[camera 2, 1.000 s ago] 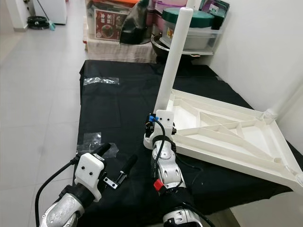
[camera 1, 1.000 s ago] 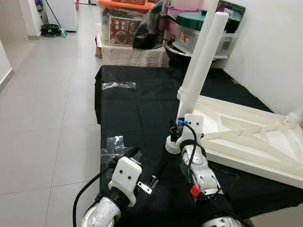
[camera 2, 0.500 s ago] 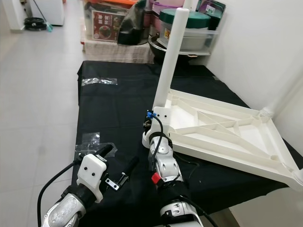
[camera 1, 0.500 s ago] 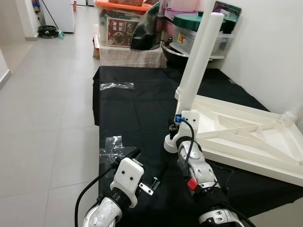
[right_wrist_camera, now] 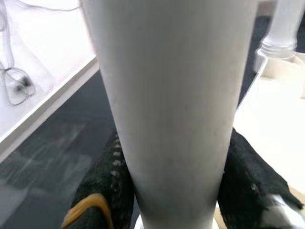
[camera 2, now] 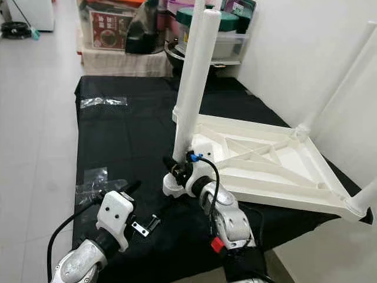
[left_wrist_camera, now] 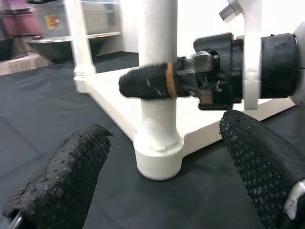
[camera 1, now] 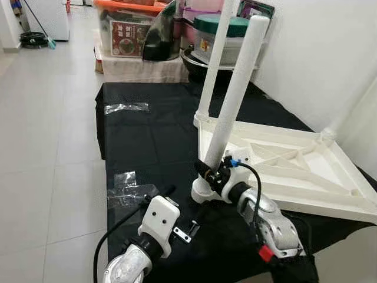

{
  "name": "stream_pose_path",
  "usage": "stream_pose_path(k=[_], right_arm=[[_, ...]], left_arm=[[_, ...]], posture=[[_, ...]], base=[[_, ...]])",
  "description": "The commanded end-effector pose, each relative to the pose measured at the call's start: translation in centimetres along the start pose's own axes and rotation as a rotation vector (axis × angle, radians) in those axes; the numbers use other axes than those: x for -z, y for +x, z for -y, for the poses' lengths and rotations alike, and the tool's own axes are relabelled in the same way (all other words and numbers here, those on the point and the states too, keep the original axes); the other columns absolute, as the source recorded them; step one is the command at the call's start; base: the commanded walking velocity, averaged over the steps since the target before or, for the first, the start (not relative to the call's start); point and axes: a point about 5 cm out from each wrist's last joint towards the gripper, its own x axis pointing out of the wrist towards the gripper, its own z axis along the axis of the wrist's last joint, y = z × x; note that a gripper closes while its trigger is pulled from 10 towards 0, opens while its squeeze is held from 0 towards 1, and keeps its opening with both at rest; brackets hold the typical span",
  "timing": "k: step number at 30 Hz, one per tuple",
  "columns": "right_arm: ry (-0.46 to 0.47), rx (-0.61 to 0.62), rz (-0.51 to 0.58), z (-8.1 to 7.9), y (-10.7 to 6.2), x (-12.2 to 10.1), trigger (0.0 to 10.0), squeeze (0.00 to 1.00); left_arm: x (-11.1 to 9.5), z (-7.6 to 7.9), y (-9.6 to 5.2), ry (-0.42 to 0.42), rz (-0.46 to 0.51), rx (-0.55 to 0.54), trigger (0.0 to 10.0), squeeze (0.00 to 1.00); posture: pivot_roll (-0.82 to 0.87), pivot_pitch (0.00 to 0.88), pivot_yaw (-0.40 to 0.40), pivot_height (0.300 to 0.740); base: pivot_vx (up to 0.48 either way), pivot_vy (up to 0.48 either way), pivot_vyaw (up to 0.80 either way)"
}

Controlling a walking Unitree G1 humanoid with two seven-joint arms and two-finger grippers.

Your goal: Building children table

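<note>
Right gripper: my fingers are clamped round the white table leg, low on it, one black pad on each side (the right wrist view has the tube pressed between them).
Table leg: stands nearly upright, leaning a little, its flared foot at the near corner of the upturned tabletop; whether it is seated in the corner socket I cannot tell.
Tabletop: white, ribbed underside up, lying on the black cloth to my right; another leg already stands at its far corner.
Left gripper: held low over the cloth, fingers spread wide and holding nothing, pointed at the leg's foot.
Small parts: the metal bracket just beside my left wrist is part of my left gripper; clear plastic bags lie further left.
Background: storage boxes stand beyond the cloth.
</note>
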Motion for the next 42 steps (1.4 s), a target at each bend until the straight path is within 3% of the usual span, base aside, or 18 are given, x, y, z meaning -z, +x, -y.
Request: stream_pose_path(k=[1, 3, 7, 12, 16, 18, 20, 22, 23, 24, 25, 27, 28, 36, 37, 38, 39, 42], right_arm=[[0.068, -0.16, 0.027, -0.5, -0.7, 0.0, 0.0, 0.0], [0.019, -0.21, -0.014, 2.9, -2.8, -0.6, 0.0, 0.0], [0.007, -0.201, -0.036, 4.9, -3.7, -1.4, 0.0, 0.0], [-0.012, -0.257, -0.031, 4.6, -3.9, -1.9, 0.0, 0.0], [0.058, -0.426, -0.005, 1.7, -3.8, -2.2, 0.0, 0.0], [0.061, -0.445, -0.012, 1.3, -3.8, -1.9, 0.0, 0.0], [0.007, -0.357, -0.049, 2.2, -3.5, -1.0, 0.0, 0.0], [0.007, -0.357, -0.049, 2.2, -3.5, -1.0, 0.0, 0.0], [-0.016, -0.295, -0.07, 3.2, -3.4, -0.6, 10.0, 0.0], [-0.024, -0.216, -0.083, 4.6, -3.3, -0.4, 10.0, 0.0], [-0.024, -0.216, -0.083, 4.6, -3.3, -0.4, 10.0, 0.0], [-0.036, -0.124, -0.09, 6.4, -3.4, -0.5, 10.0, 0.0], [-0.039, -0.085, -0.085, 7.2, -3.5, -0.7, 10.0, 1.0], [-0.061, -0.006, -0.045, 8.2, -3.9, -1.6, 10.0, 1.0], [-0.041, -0.006, -0.024, 8.2, -3.9, -1.8, 10.0, 0.92], [-0.026, -0.019, -0.01, 8.1, -3.9, -1.9, 10.0, 0.92], [-0.014, -0.025, -0.002, 7.9, -4.0, -1.8, 10.0, 0.0], [0.015, -0.053, 0.01, 7.3, -4.3, -1.6, 10.0, 0.0]], left_arm=[[0.1, 0.0, 0.0, -0.001, -0.005, 0.01, 10.0, 0.0], [0.1, -0.1, 0.0, 0.002, -0.004, 0.009, 10.0, 0.0], [0.1, -0.1, 0.0, 0.004, -0.004, 0.009, 10.0, 0.0], [0.2, -0.1, 0.0, 0.006, -0.006, 0.012, 10.0, 0.0], [0.1, -0.1, 0.0, 0.009, -0.005, 0.013, 10.0, 0.0], [0.1, -0.1, 0.0, 0.009, -0.005, 0.012, 10.0, 0.0], [0.2, -0.1, 0.1, 0.008, -0.006, 0.012, 10.0, 0.0], [0.2, -0.1, 0.1, 0.008, -0.006, 0.012, 10.0, 0.0], [0.2, -0.1, 0.1, 0.006, -0.006, 0.012, 10.0, 0.0], [0.2, -0.1, 0.1, 0.004, -0.007, 0.01, 10.0, 0.0], [0.2, -0.1, 0.1, 0.004, -0.007, 0.01, 10.0, 0.0], [0.2, -0.1, 0.1, 0.004, -0.007, 0.011, 10.0, 0.0], [0.2, -0.1, 0.1, 0.004, -0.008, 0.009, 10.0, 0.0], [0.3, -0.2, 0.0, 0.006, -0.017, 0.004, 10.0, 0.0], [0.3, -0.2, 0.0, 0.005, -0.02, 0.004, 10.0, 0.0], [0.4, -0.2, 0.0, 0.004, -0.024, 0.004, 10.0, 0.0], [0.4, -0.2, 0.0, -0.003, -0.028, 0.002, 10.0, 0.0], [0.5, -0.3, 0.0, -0.012, -0.033, -0.003, 10.0, 0.0]], posture=[[0.07, 0.009, -0.104, 0.74], [0.06, 0.011, -0.103, 0.74], [0.06, 0.01, -0.102, 0.74], [0.06, 0.011, -0.102, 0.74], [0.07, 0.013, -0.101, 0.74], [0.07, 0.013, -0.1, 0.74], [0.07, 0.014, -0.102, 0.74], [0.07, 0.014, -0.102, 0.74], [0.06, 0.015, -0.101, 0.74], [0.06, 0.011, -0.103, 0.74], [0.06, 0.011, -0.103, 0.74], [0.06, 0.013, -0.101, 0.74], [0.06, 0.012, -0.104, 0.74], [0.06, 0.011, -0.1, 0.74], [0.06, 0.009, -0.098, 0.74], [0.06, 0.009, -0.098, 0.74], [0.06, 0.008, -0.099, 0.74], [0.07, 0.006, -0.1, 0.74]], base=[[0.0, 0.0, 0.0], [0.0, 0.0, 0.0], [0.0, 0.0, 0.0], [0.0, 0.0, 0.0], [0.0, 0.0, 0.0], [0.0, 0.0, 0.0], [0.0, 0.0, 0.0], [0.0, 0.0, 0.0], [0.0, 0.0, 0.0], [0.0, 0.0, 0.0], [0.0, 0.0, 0.0], [0.0, 0.0, 0.0], [0.0, 0.0, 0.0], [0.0, 0.0, 0.0], [0.0, 0.0, 0.0], [0.0, 0.0, 0.0], [0.0, 0.0, 0.0], [0.0, 0.0, 0.0]])
